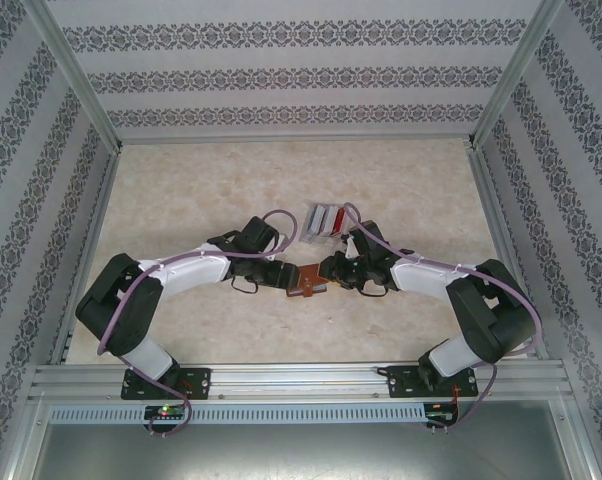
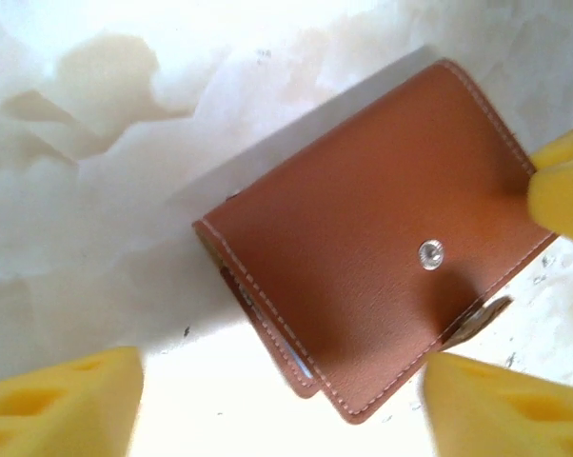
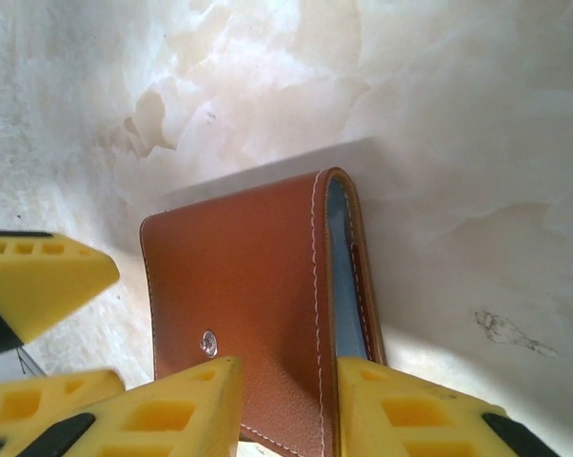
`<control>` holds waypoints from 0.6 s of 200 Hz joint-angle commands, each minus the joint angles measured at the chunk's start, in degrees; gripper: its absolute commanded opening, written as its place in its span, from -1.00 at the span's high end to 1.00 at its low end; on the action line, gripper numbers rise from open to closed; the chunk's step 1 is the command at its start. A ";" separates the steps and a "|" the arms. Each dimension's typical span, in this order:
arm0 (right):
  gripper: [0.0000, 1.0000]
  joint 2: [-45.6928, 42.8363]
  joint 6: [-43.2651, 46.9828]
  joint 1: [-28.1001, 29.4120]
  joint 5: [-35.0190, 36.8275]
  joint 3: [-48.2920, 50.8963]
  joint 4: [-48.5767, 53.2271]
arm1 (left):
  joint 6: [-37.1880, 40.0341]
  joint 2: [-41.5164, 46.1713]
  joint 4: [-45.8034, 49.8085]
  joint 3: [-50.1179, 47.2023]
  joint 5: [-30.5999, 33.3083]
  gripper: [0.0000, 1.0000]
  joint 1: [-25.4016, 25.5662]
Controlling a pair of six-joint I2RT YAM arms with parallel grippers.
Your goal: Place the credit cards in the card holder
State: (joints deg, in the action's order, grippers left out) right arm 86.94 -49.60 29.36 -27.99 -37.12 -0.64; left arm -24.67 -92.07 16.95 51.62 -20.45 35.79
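Card holder lies between wide-open left gripper; part-open right gripper straddles its edge.

We look into a robot test cell, a lab rig and not a home: an aluminium frame carries 3 walls of patterned wallpaper around a marble-look table, and 2 robot arms stand bolted on a metal rail.

The credit cards lie behind the card holder.

Closed card holder lies between spread yellow jaws.
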 commanded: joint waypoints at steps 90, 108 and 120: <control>0.38 1.30 -7.82 -1.20 -3.47 -0.32 -7.07 | 26.86 1.06 0.28 1.73 5.89 -0.93 2.05; 0.40 1.74 -7.89 -1.40 -3.52 -0.36 -7.09 | 30.36 0.10 0.51 1.88 9.59 -0.92 3.56; 0.41 2.00 -7.94 -1.58 -3.72 -0.48 -7.07 | 31.36 -1.31 0.80 2.53 12.35 -0.91 4.10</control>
State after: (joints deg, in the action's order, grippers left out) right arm 87.90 -56.53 28.58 -30.28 -37.12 -6.42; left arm -0.99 -92.51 16.95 52.90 -14.72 38.17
